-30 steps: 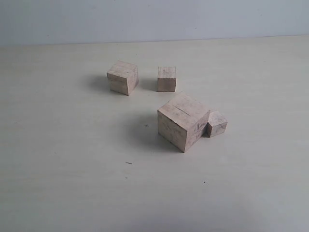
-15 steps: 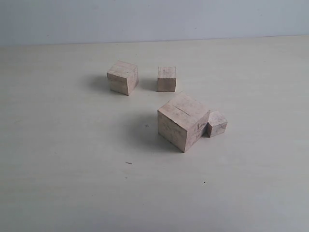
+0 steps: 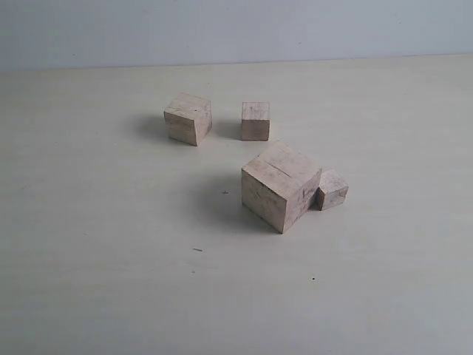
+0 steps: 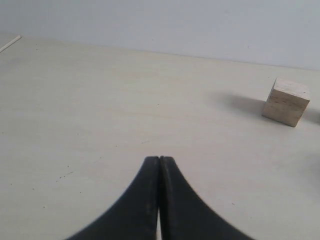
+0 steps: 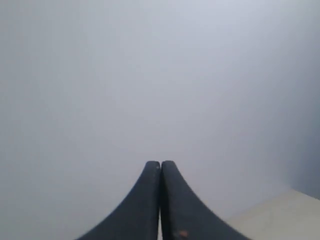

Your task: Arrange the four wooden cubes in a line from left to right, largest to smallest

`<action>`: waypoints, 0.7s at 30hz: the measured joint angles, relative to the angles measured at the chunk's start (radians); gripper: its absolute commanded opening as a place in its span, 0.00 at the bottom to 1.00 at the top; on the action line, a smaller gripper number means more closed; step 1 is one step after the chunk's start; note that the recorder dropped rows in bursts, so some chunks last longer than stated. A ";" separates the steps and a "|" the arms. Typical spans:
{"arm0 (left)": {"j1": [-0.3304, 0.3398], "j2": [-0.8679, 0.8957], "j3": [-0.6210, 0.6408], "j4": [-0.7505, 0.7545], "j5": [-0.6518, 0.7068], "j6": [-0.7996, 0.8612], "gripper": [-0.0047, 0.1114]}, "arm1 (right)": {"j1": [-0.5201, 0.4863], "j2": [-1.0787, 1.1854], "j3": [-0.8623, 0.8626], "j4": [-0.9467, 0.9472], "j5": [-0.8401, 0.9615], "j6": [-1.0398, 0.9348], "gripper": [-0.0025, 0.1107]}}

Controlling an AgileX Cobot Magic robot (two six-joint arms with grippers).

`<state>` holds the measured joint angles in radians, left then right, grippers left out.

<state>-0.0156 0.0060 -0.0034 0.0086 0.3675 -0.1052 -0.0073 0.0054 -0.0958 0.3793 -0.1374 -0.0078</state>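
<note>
Four wooden cubes point(image 3: 188, 118): not lined up, smallest cube point(image 3: 332, 189) touching largest cube point(image 3: 281, 185) at 3 o'clock. Left gripper point(image 4: 159, 160), right gripper point(image 5: 160, 164) pinched closed, empty.

My right gripper rose and turned over the last second, but the cubes did not move. In the exterior view the largest cube point(image 3: 281, 186), the smallest cube point(image 3: 332, 189) just beside its right face, the left rear cube point(image 3: 188, 118) and the right rear cube point(image 3: 255, 121) all sit on the same spots with the same faces turned the same way. Any offset is within a pixel, so I can't call it motion. I have no earlier wrist pictures to compare against.
</note>
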 measured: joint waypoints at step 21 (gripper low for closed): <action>0.000 0.000 0.000 0.000 0.000 0.000 0.04 | 0.207 0.795 -0.852 0.070 0.689 -0.313 0.02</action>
<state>-0.0156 0.0060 -0.0034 0.0086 0.3675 -0.1052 0.1997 0.8003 -0.9482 0.4493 0.5514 -0.3205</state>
